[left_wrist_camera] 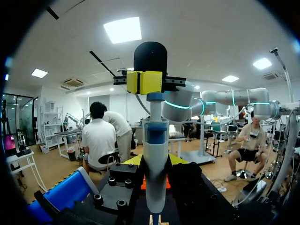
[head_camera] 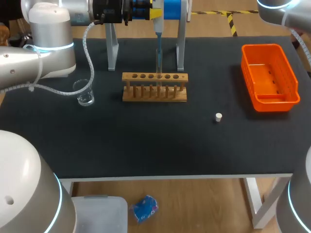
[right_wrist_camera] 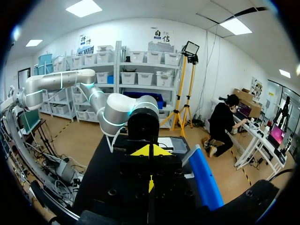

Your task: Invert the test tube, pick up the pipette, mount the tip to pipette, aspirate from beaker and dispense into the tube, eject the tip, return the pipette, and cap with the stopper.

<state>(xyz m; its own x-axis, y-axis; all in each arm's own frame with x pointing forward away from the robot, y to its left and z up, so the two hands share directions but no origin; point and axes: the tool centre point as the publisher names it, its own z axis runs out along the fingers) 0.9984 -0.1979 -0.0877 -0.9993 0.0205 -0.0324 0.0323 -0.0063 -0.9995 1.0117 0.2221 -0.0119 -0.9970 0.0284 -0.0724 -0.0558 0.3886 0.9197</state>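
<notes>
Left gripper (head_camera: 155, 13) reaches in from far left, fingers pinching the pipette (head_camera: 158, 48) from both sides and holding it upright over the wooden rack (head_camera: 154, 93). The pipette's lower end comes down at one of the rack's middle holes; a clear test tube stands there. In the left wrist view the right gripper (left_wrist_camera: 145, 82) sits at the pipette's top end, yellow tips pressed together; can't tell if it touches. Beaker (head_camera: 85, 92) stands left of the rack, well apart. White stopper (head_camera: 218, 117) lies on the black table (head_camera: 146, 145), near-right of the rack. Orange basket (head_camera: 269, 77) is far right. White-legged stand (head_camera: 112, 48) is just behind the rack.
</notes>
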